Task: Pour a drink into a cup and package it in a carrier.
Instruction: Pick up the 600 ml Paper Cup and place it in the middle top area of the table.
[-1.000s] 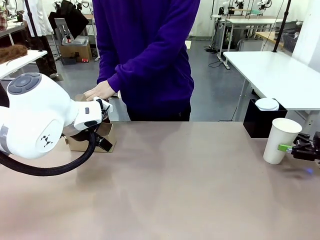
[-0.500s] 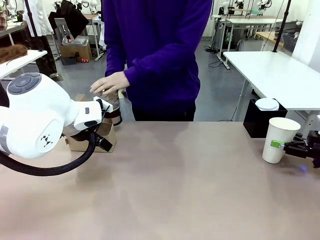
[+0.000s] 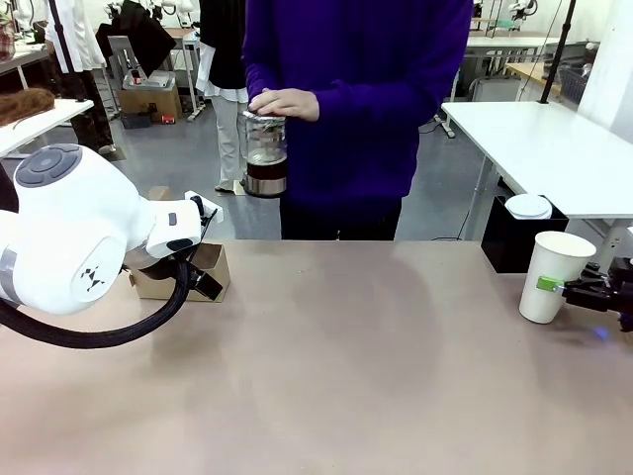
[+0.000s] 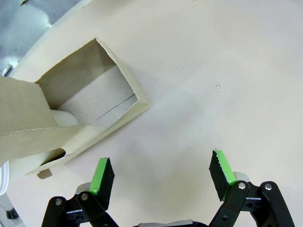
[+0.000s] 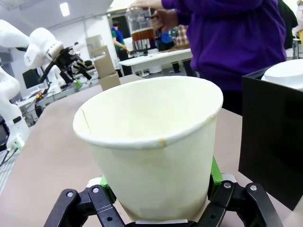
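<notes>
Right wrist view: right gripper [image 5: 161, 179] squeezes the empty cup [image 5: 151, 137]. Left gripper [image 4: 161, 163] is spread wide near the carrier [image 4: 71, 75]. A person holds up the pitcher [image 3: 265, 148]. Pouring and packing are still to do.

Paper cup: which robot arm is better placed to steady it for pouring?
Right: the right gripper grips the white paper cup; the left gripper hangs open beside the cardboard carrier, far from the cup.

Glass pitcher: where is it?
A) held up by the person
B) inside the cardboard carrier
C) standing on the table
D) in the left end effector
A: the person's hand grips the glass pitcher by its top, well above the table.
</notes>
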Tool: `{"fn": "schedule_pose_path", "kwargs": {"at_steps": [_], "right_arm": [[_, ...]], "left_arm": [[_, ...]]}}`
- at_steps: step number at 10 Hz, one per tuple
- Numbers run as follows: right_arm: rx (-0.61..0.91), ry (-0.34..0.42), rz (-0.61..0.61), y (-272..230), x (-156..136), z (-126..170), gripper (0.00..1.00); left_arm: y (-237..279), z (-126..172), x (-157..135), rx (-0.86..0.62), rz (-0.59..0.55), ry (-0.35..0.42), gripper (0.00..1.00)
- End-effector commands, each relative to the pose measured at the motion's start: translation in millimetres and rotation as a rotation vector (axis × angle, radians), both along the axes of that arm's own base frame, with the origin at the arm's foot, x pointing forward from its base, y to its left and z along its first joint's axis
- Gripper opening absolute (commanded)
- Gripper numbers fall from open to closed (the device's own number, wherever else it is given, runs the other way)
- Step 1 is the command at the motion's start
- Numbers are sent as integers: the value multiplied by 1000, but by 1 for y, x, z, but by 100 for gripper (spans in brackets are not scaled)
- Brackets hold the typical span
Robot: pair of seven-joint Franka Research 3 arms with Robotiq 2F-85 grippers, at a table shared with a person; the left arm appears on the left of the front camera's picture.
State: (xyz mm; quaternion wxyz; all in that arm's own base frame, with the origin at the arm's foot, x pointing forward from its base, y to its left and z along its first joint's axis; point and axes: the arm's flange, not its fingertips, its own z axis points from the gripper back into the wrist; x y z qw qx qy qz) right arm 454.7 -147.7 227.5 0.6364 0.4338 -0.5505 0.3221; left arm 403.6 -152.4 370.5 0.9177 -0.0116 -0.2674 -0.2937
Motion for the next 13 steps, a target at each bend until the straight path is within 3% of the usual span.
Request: {"fn": "schedule_pose_path", "kwargs": {"at_steps": [1, 4, 7, 10, 13], "right_arm": [[-25, 21, -90, 15, -15, 32, 81], [-32, 10, -198, 88, 14, 93, 81], [-57, 17, -227, 175, 50, 121, 81], [-92, -20, -222, 260, 75, 122, 81], [-76, -37, -169, 311, 110, 92, 81]], "left_arm": [[0, 0, 0, -1, 0, 0, 100], [0, 0, 0, -1, 0, 0, 100], [0, 0, 0, -1, 0, 0, 100], [0, 0, 0, -1, 0, 0, 100], [0, 0, 0, -1, 0, 0, 100]]}}
